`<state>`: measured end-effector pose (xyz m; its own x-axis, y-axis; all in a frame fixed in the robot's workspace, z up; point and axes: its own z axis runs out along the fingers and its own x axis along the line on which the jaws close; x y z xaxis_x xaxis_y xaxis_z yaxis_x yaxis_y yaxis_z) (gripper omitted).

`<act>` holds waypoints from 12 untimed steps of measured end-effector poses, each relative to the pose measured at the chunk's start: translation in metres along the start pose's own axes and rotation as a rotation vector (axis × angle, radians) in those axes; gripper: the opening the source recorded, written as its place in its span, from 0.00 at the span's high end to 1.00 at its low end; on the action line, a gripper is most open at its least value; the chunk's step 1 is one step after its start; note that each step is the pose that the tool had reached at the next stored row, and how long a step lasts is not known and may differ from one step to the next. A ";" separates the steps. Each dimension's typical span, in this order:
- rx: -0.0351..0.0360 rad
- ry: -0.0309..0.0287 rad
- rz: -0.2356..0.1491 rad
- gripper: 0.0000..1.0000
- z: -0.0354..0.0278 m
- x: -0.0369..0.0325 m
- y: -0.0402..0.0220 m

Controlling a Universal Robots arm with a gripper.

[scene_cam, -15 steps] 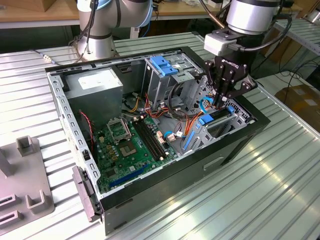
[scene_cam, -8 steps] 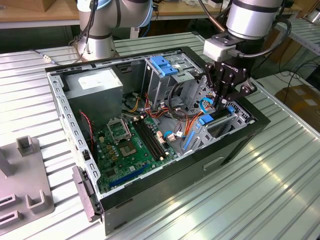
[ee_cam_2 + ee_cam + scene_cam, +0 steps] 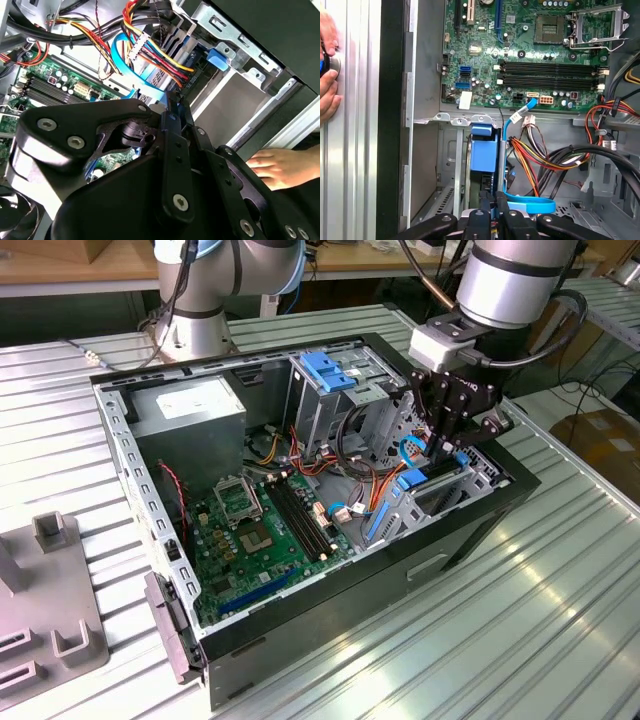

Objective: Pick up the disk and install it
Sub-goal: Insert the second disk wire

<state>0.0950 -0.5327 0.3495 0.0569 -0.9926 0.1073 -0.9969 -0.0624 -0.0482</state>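
The disk stands on edge in the drive bay at the case's front corner, its bright blue bracket facing the camera in the first wrist view. In the exterior view the disk shows as a dark strip between two blue bracket ends just under my gripper. My gripper has its black fingers close together on the bracket's edge. In the second wrist view the gripper pinches a thin blue edge, with the bay's metal cage beyond it.
The open computer case holds a green motherboard, a grey power supply, cable bundles and another blue bracket. A person's hand rests outside the case wall. A second arm's base stands behind it.
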 end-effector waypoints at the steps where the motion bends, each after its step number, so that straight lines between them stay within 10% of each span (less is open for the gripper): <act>1: 0.0000 0.0001 0.000 0.84 0.0000 0.0000 0.0000; 8: 0.0013 -0.0113 0.001 0.84 0.0012 0.0024 0.0002; 12: 0.0153 -0.0349 0.003 0.84 0.0019 0.0062 0.0023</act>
<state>0.0932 -0.5392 0.3481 0.0558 -0.9958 0.0724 -0.9961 -0.0604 -0.0638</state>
